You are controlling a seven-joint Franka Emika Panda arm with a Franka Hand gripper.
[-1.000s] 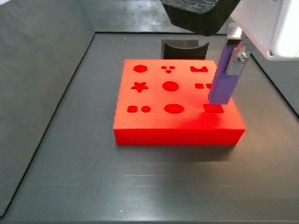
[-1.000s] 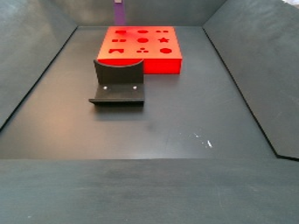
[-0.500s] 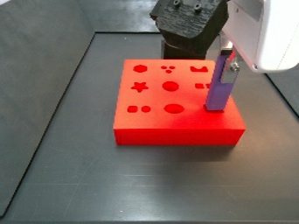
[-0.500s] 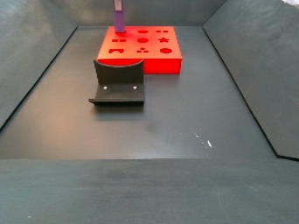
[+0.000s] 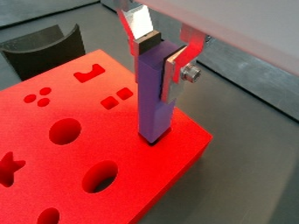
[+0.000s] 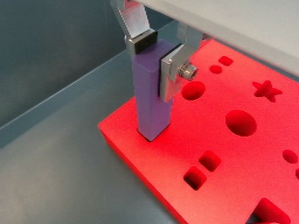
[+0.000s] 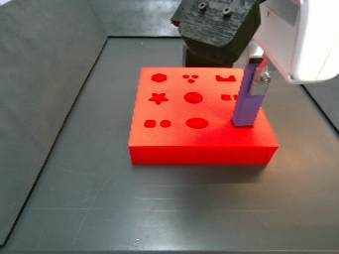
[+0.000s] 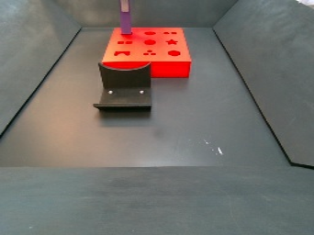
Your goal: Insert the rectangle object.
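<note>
The purple rectangle object (image 5: 156, 101) stands upright with its lower end at the mouth of a hole at a corner of the red block (image 5: 140, 175). My gripper (image 5: 158, 54) is shut on the bar's upper end, with one silver finger on each side. Both wrist views show this; the bar (image 6: 152, 101), gripper (image 6: 158, 54) and block (image 6: 251, 171) appear there too. In a side view the bar (image 7: 248, 102) rises from the block's (image 7: 199, 149) right edge under the gripper (image 7: 256, 71). In a side view the bar (image 8: 125, 18) stands at the block's (image 8: 166, 66) far left corner.
The dark grey curved holder (image 8: 124, 84) stands on the floor right next to the block, and shows in a wrist view (image 5: 41, 48). The block's top has several shaped holes. Dark tray walls rise on all sides.
One second ago the bar was upright with its tip above the hole. It has since been lowered to the hole's mouth. Since half a second ago it has barely moved.
</note>
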